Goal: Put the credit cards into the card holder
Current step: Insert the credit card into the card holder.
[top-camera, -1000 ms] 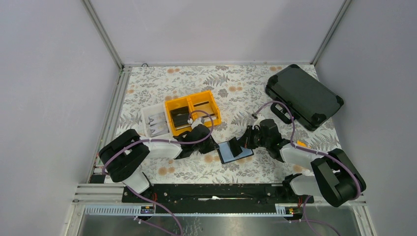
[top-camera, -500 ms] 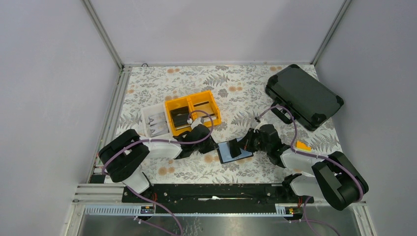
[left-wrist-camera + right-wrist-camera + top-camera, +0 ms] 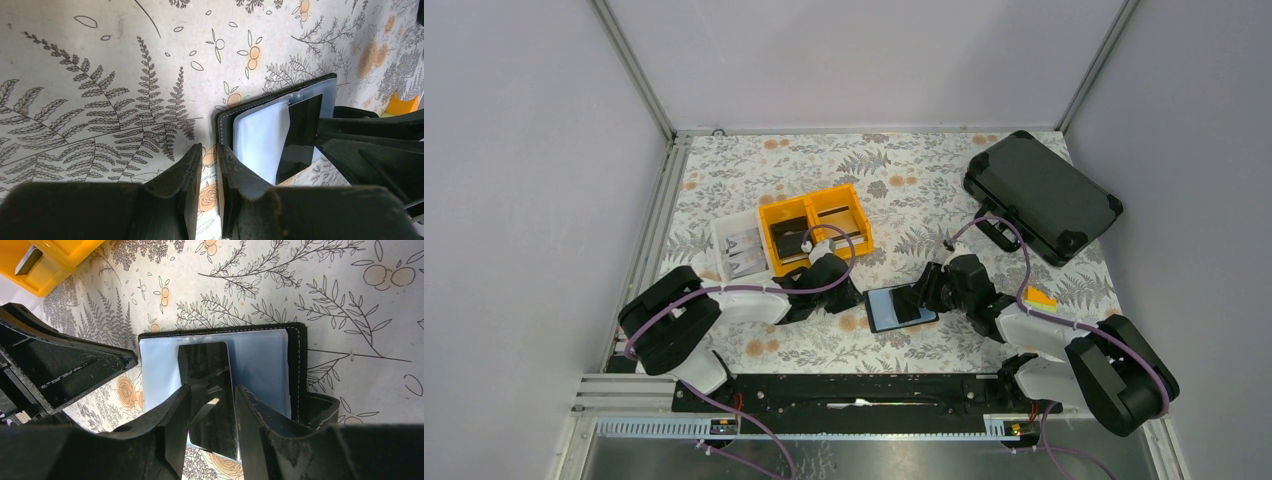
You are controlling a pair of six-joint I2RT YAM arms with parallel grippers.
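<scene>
Right claw stands w/ fingers apart, straddling the dark glossy rectangular credit card, lying flat on the light-blue pocket of the opened small black folding card holder. Card's long axis runs straight ahead of that claw, so it, not the left, looks placed to push it in. Left claw sits at holder's opposite edge, fingers a slit apart; can't tell if it nips anything.
</scene>
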